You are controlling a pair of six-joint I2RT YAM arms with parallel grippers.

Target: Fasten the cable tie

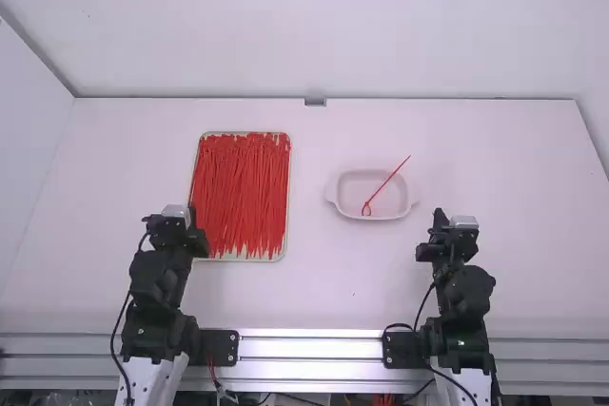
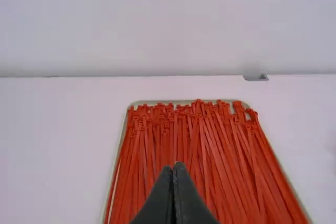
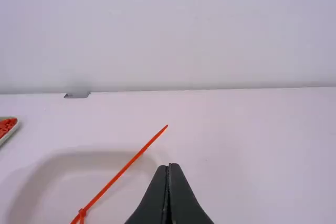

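A tray holds a thick pile of loose red cable ties at the table's middle left. To its right a white dish holds one fastened red cable tie, its small loop on the dish floor and its tail sticking out over the far right rim. My left gripper sits shut and empty at the tray's near left corner. My right gripper is shut and empty just near and right of the dish.
A small grey bracket sits at the table's far edge against the wall. White walls close in the table at the back and left. Bare tabletop lies to the right of the dish and left of the tray.
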